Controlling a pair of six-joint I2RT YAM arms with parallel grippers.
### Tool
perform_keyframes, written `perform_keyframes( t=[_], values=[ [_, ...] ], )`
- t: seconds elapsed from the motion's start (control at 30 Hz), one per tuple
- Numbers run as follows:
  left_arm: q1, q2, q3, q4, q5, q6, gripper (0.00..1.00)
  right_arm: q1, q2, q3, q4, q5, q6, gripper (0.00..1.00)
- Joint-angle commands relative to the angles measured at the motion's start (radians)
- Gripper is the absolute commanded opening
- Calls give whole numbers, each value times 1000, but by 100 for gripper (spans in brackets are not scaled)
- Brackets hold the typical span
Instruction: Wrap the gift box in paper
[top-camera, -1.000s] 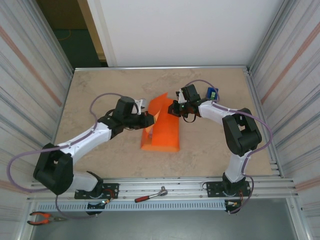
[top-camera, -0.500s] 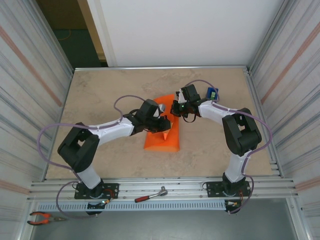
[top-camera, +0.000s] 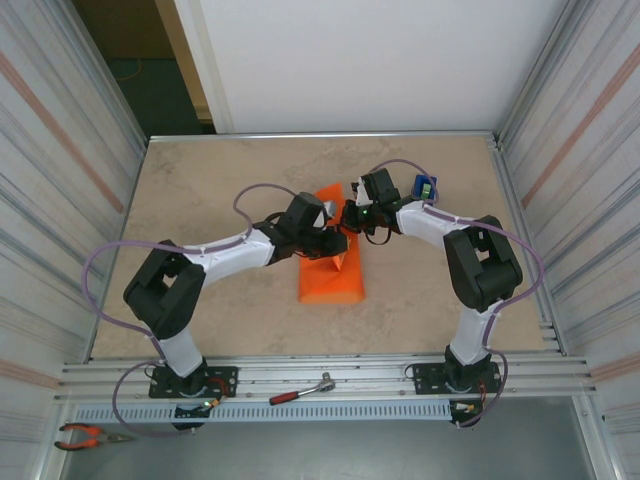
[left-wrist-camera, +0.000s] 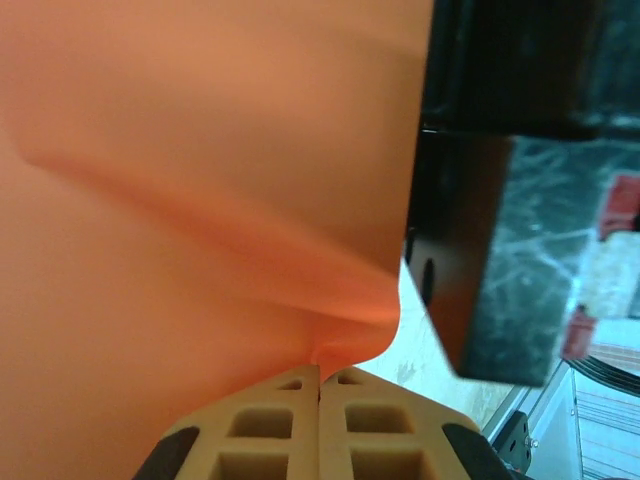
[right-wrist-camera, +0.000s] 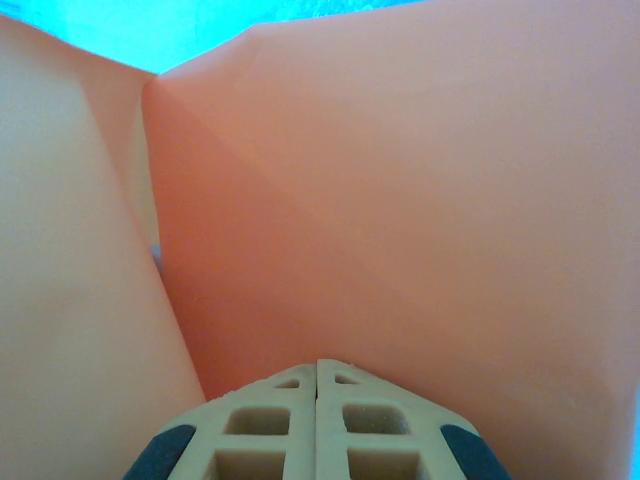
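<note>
The orange paper (top-camera: 331, 275) lies folded in the middle of the table, with a raised flap at its far end. The gift box is hidden under it. My left gripper (top-camera: 336, 241) reaches over the paper's middle from the left. In the left wrist view it is shut (left-wrist-camera: 320, 366) with a curled edge of the paper (left-wrist-camera: 200, 200) pinched at the fingertips. My right gripper (top-camera: 351, 216) sits at the paper's right edge, almost touching the left one. Its tips are shut (right-wrist-camera: 318, 364) and rest against a creased face of the paper (right-wrist-camera: 400, 200); nothing shows between them.
A blue tape dispenser (top-camera: 425, 187) stands just behind the right arm's wrist. A ratchet wrench (top-camera: 300, 390) lies on the front rail and pliers (top-camera: 84, 435) lie at the near left. The right gripper's black body (left-wrist-camera: 490, 250) sits close beside the left fingers.
My left arm has swung right, from the paper's left edge to over its middle, drawing the flap across. The right gripper has stayed in place.
</note>
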Motion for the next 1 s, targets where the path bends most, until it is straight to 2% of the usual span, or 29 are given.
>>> perform_keyframes(
  t=[0.0,0.37,0.63,0.77,0.97],
  values=[
    [-34,31,15,19,37,-1,0,24,66,-19,-67,47,8,0],
    [-37,93,-92,65,17,-3,0,27,59,-12,-79,43,10,0],
    [-37,96,-128,48,-12,1,0,-18,22,119,-154,-19,24,0],
    [-37,101,-137,43,-22,-3,0,-89,-41,167,-161,-58,62,25],
    [-37,103,-136,35,-27,1,0,-160,-156,108,-165,-46,71,55]
  ],
)
